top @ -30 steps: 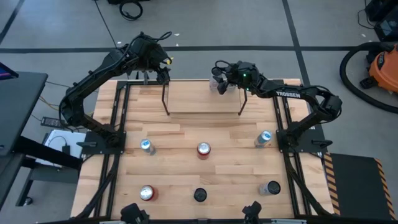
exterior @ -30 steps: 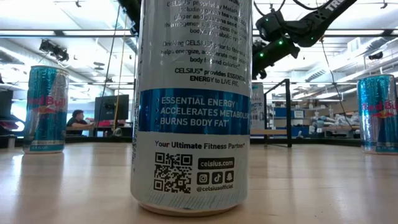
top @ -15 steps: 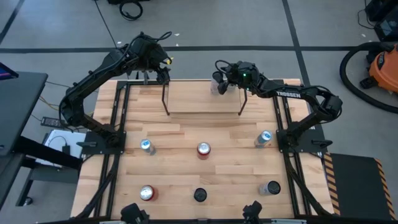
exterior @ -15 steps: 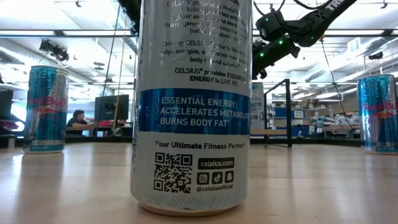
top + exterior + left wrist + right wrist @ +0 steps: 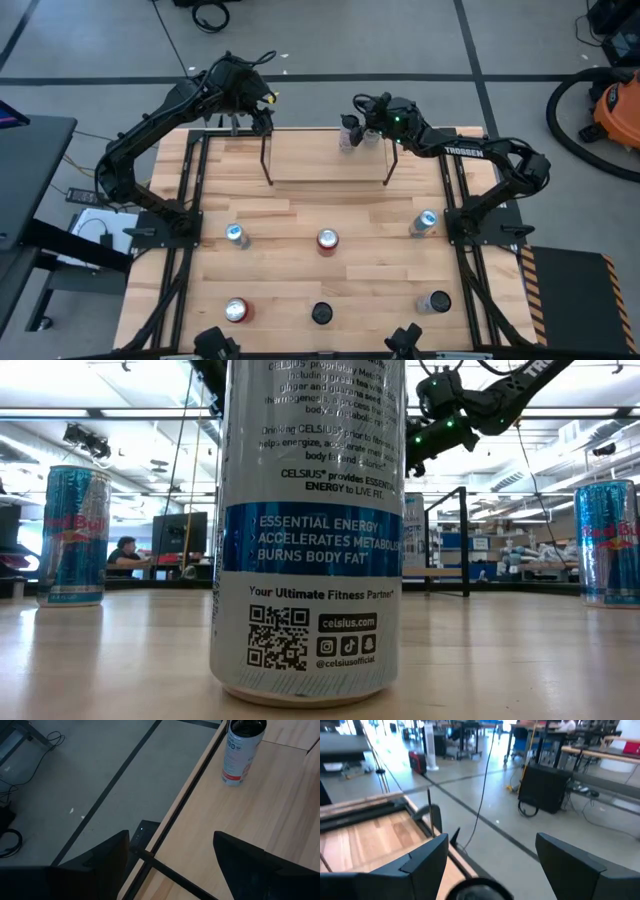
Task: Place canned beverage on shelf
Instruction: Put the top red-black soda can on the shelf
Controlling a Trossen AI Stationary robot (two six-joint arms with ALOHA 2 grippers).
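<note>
A white can [image 5: 347,134] stands upright on its base at the far edge of the light-wood shelf [image 5: 328,165], which has thin black rods at its corners. My right gripper [image 5: 360,118] hovers open just above and behind the can. Only the can's dark top [image 5: 480,891] shows low between its fingers in the right wrist view. My left gripper [image 5: 262,120] waits open near the shelf's far left corner. From there the can [image 5: 241,751] shows farther along the table edge.
Several more cans stand on the tabletop nearer the front: silver-blue ones [image 5: 235,235] [image 5: 425,222], a red one [image 5: 327,241], another red [image 5: 236,311], a black one [image 5: 321,313]. A tall white can [image 5: 308,530] fills the low view. Black frame rails run along both sides.
My right gripper has tipped upward and risen slightly off the white can, which stays standing in place on the shelf's far edge and now shows more fully from above.
</note>
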